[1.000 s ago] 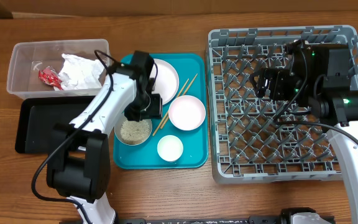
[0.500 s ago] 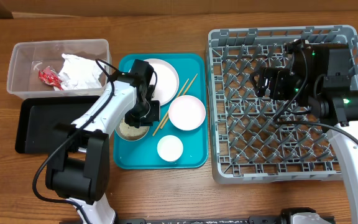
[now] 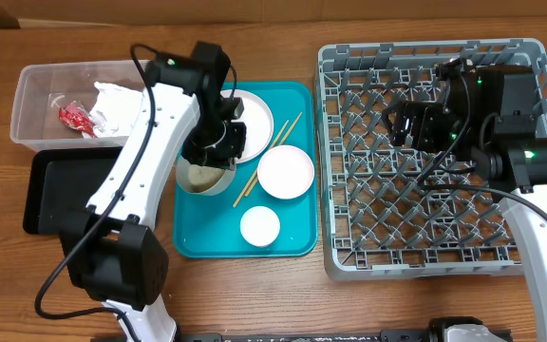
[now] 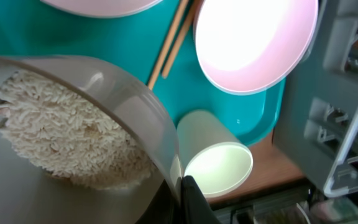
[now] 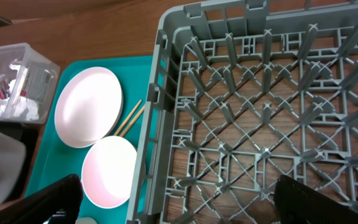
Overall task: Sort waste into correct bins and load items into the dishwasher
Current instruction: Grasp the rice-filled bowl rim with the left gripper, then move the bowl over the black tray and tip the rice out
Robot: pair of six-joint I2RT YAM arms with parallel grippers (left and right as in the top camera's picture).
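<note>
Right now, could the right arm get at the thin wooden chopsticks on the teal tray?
Probably yes: the thin wooden chopsticks lie uncovered, though the left tool, holding the grey bowl of rice, crowds their lower end.

Overhead, soft even light falls on the wooden surface [image 3: 254,294]; shadows are faint and detail is crisp. In the left wrist view the pinkish bowl [image 4: 253,43] and the cup [image 4: 219,168] glare white, and the near rim of the greyish bowl [image 4: 129,106] is soft. In the right wrist view the dark pincer fingers [image 5: 328,199] blur at the lower corners.

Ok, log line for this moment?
left gripper: shut on grey bowl of rice, over teal tray | right gripper: open, over dish rack
</note>
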